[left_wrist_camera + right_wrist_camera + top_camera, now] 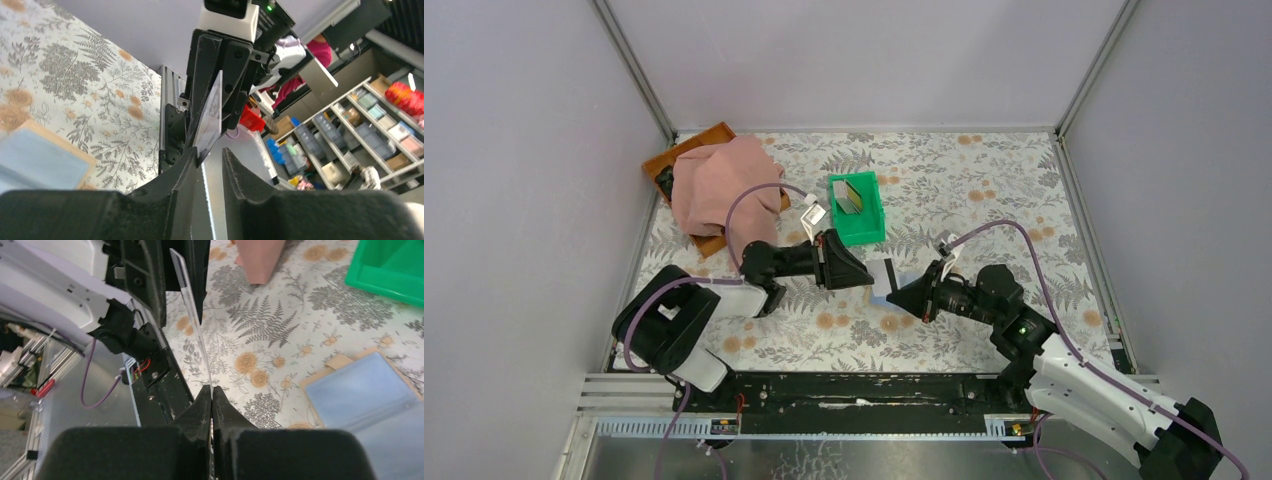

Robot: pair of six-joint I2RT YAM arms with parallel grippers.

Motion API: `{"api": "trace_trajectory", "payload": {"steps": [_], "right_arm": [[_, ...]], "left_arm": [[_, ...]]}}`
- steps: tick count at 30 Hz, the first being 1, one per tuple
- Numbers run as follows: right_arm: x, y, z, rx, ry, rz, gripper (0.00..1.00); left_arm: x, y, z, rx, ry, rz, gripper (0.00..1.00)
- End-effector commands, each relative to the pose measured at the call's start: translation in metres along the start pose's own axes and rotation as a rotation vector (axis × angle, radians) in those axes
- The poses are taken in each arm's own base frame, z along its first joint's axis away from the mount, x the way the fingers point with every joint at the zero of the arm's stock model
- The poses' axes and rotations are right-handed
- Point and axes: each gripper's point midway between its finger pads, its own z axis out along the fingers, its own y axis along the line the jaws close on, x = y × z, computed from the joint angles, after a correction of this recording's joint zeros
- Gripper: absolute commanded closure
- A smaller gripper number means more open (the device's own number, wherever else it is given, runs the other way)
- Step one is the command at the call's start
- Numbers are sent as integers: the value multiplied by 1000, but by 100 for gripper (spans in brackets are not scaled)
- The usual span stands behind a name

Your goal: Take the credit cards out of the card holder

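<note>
Card thin, opaque (edge-on); right end effector clamped on it; left end effector apart.

We count two claws, a left claw and a right claw, and one white card between them. On the one desk we count one holder, one green bin with at least two cards inside, one pink cloth and one brown board.
</note>
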Motion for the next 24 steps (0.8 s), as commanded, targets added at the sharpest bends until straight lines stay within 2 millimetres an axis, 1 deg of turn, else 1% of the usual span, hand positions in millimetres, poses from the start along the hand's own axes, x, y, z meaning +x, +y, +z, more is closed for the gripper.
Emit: {"api": "trace_trajectory", "payload": {"steps": [1, 3, 5, 6, 9, 12, 13, 14, 16, 17, 22, 23, 24], "right_arm": [[4, 11, -2, -60, 58, -23, 100], [6, 15, -3, -80, 66, -22, 100], [8, 18, -5, -94, 76, -24, 100], [9, 18, -6, -94, 81, -25, 100], [13, 16, -7, -86, 100, -29, 100], [17, 13, -7, -74, 118, -24, 100], [19, 12, -7, -74, 123, -19, 100], [19, 12, -7, -76, 126, -18, 100], [20, 11, -7, -74, 126, -18, 100], [20, 11, -6, -74, 124, -18, 100], [20, 8, -6, -57, 119, -19, 100], [18, 5, -6, -39, 111, -19, 92], [17, 2, -6, -20, 101, -24, 81]], "left_arm": [[-9, -36, 6, 144, 45, 224, 73], [-11, -39, 8, 157, 57, 235, 77], [-11, -41, 9, 167, 66, 239, 78], [-12, -41, 9, 169, 66, 240, 78], [-13, -43, 10, 173, 67, 242, 73], [-14, -46, 11, 180, 69, 246, 74], [-15, -46, 11, 181, 69, 246, 76], [-15, -46, 10, 179, 66, 244, 82], [-14, -44, 10, 174, 63, 241, 99], [-13, -43, 10, 172, 64, 238, 100], [-14, -39, 10, 159, 50, 227, 100], [-17, -38, 10, 151, 36, 223, 100], [-21, -34, 10, 136, 13, 217, 100]]}}
